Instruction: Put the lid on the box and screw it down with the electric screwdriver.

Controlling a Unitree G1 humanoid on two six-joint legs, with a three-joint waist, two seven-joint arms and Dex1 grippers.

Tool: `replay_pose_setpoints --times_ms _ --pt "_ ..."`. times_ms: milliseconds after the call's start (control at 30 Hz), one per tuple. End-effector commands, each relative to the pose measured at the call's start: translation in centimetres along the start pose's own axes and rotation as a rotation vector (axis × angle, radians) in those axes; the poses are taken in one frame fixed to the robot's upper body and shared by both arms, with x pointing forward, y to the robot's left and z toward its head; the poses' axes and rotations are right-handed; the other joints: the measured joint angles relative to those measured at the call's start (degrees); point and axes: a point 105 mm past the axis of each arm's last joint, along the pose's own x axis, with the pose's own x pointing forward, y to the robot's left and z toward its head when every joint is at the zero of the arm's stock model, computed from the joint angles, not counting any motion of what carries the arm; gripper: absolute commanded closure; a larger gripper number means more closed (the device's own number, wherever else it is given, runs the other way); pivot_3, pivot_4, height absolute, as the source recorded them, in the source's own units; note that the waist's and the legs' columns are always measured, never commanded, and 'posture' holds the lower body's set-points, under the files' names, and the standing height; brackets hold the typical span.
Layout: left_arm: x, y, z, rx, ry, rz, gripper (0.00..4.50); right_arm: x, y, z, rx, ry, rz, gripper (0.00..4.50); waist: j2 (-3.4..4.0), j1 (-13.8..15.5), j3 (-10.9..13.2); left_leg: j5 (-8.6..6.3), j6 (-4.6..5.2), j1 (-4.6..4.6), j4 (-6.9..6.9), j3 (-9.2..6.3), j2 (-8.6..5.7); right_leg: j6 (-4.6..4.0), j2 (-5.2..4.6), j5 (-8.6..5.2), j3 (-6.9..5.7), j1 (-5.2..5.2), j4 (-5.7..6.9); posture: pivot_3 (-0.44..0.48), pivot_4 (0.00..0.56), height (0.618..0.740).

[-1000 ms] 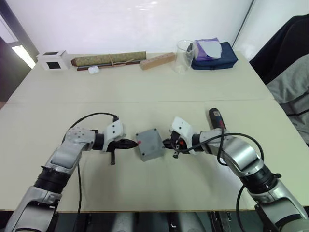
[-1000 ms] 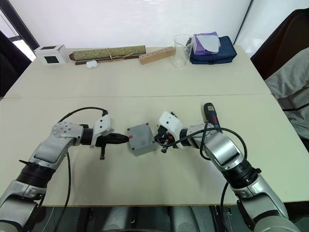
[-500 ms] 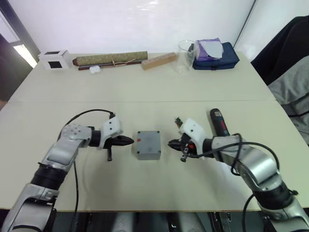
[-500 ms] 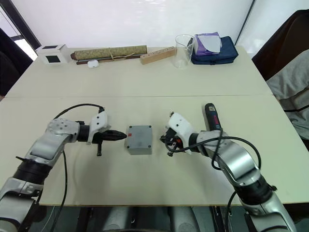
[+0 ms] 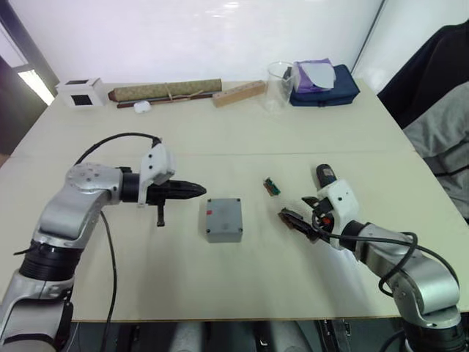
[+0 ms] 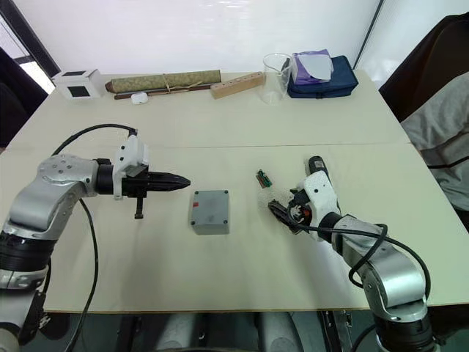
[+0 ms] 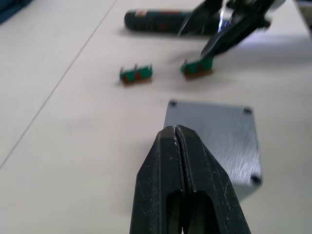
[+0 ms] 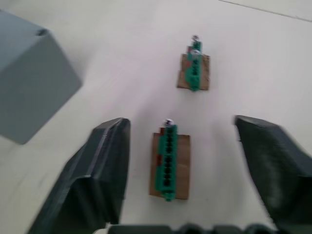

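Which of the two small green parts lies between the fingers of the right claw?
The green part nearer the right claw; the other green part lies farther ahead.

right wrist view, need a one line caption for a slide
Open right gripper straddling a green terminal block, a second block beyond, grey box beside.

box (image 5: pixel 223 218): plain grey, small red mark on its left side
electric screwdriver (image 5: pixel 325 176): black with a red mark
near connector (image 8: pixel 169 160): green on a brown base
far connector (image 8: pixel 194 69): green on brown
left claw (image 5: pixel 199 191): black fingers, white housing
right claw (image 8: pixel 183 170): black fingers
worktop (image 5: pixel 242 139): pale beige
bag (image 5: pixel 326 84): navy, far right
roll (image 5: pixel 165 89): olive-brown, far left
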Motion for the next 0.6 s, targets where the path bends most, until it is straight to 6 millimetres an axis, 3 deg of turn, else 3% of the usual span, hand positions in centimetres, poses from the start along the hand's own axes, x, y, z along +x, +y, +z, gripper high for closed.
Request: replay_pose_setpoints --times_ms 33,167,600 --pt "0.5 -0.1 1.7 0.046 -0.037 -0.01 4.5 0.5 0.2 0.5 0.004 -0.049 -0.001 0.08 0.0 0.0 0.0 0.0 0.0 0.0 0.0 0.0 0.0 0.0 0.0 0.0 0.0 0.0 0.0 0.0 0.15 0.736" --pt "1.1 -0.2 1.7 0.05 -0.042 -0.021 4.5 1.3 0.2 -0.5 -0.002 -0.026 0.007 0.08 0.01 0.1 0.0 0.0 0.0 0.0 0.01 0.01 -0.01 0.0 -0.02 0.0 0.01 0.01 0.0 0.0 0.15 0.736" --pt "1.5 -0.3 1.7 0.047 -0.047 -0.022 4.5 2.7 0.2 0.5 -0.022 -0.065 0.017 0.08 0.01 0.1 0.0 0.01 -0.01 0.01 0.01 0.01 -0.01 0.0 -0.02 0.0 0.01 0.01 0.01 0.0 0.15 0.736"
